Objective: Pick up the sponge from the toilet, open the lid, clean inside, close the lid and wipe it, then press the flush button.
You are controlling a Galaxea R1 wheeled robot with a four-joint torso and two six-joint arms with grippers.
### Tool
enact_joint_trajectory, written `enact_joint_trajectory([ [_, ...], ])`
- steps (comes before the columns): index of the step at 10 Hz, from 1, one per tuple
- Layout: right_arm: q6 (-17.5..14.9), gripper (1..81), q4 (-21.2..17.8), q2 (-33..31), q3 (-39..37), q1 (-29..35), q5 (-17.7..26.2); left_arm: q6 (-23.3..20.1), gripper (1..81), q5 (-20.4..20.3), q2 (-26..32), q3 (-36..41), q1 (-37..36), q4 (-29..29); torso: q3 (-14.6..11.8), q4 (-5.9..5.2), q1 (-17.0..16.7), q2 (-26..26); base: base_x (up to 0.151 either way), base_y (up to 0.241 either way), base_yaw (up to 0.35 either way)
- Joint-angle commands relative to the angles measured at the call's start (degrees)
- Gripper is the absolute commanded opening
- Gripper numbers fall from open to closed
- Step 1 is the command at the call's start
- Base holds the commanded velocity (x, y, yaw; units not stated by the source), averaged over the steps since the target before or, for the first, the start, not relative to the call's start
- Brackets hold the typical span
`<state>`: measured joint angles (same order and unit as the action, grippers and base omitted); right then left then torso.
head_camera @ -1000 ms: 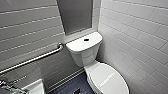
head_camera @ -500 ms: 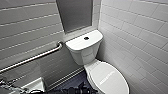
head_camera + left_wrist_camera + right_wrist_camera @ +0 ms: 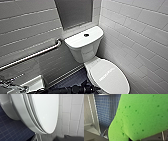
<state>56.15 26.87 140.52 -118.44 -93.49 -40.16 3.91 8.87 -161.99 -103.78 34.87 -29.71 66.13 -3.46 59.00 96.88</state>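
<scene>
While I look down into the corner, the toilet (image 3: 83, 51) stands with its tank against the back wall and the lid (image 3: 108, 75) shut flat over the bowl. The flush button (image 3: 86, 35), small, round and dark, sits in the middle of the tank top. A grey recessed panel (image 3: 73, 12) is set in the wall above the tank, and a metal grab bar (image 3: 37, 54) slants along the wall to the left of it. Below the bar, the corner of a white sink (image 3: 35, 83) shows. One of my dark arms (image 3: 75, 89) reaches across the bottom edge of the head view, just beside the front of the bowl.

My left wrist camera is close to the side of the bowl: the closed lid lies on the seat, with white wall tiles (image 3: 72, 112) behind it and the floor (image 3: 11, 131) of small dark blue tiles below. My left gripper is fully open.

The sponge (image 3: 142, 115), bright green and pitted, hangs large just under my right wrist, above the blue floor and apart from the toilet. It seems clamped in my right gripper, though the fingers themselves are hidden behind it.
</scene>
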Motion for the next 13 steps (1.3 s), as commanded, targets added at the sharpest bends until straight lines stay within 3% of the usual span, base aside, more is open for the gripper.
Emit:
enact_joint_trajectory([
  [1, 0.1, 1.0, 1.96, -1.71, 0.68, -1.13, 1.75, 0.04, 81.1, 3.69, -3.77, -2.64, -6.08, -2.02, 0.0, 0.0, 0.0, 0.0, 0.0, 0.0, 0.0],
  [10, 0.28, 1.0, 1.96, -0.65, 0.33, -1.05, 0.17, 0.04, 81.1, 2.02, -11.52, -14.69, -7.04, -4.83, 0.02, 0.0, 0.02, 0.0, 0.0, 0.0, 0.0],
  [11, 0.28, 1.0, 1.96, -0.65, 0.33, -1.05, 0.08, 0.04, 81.1, 2.11, -12.39, -15.75, -7.31, -4.92, 1.83, 0.0, 0.02, 0.0, 0.0, 0.0, 0.0],
  [12, 0.36, 1.0, 1.87, -0.57, 0.33, -0.96, 0.08, 0.04, 81.1, 2.11, -12.83, -15.84, -7.75, -4.92, 2.02, 0.0, 0.02, 0.0, 0.0, 0.0, 0.0],
  [13, 0.36, 1.0, 1.87, -0.57, 0.33, -0.78, 0.08, 0.04, 81.1, 2.11, -13.01, -15.75, -8.27, -4.92, 0.81, 0.0, 0.02, 0.0, 0.0, 0.0, 0.0],
])
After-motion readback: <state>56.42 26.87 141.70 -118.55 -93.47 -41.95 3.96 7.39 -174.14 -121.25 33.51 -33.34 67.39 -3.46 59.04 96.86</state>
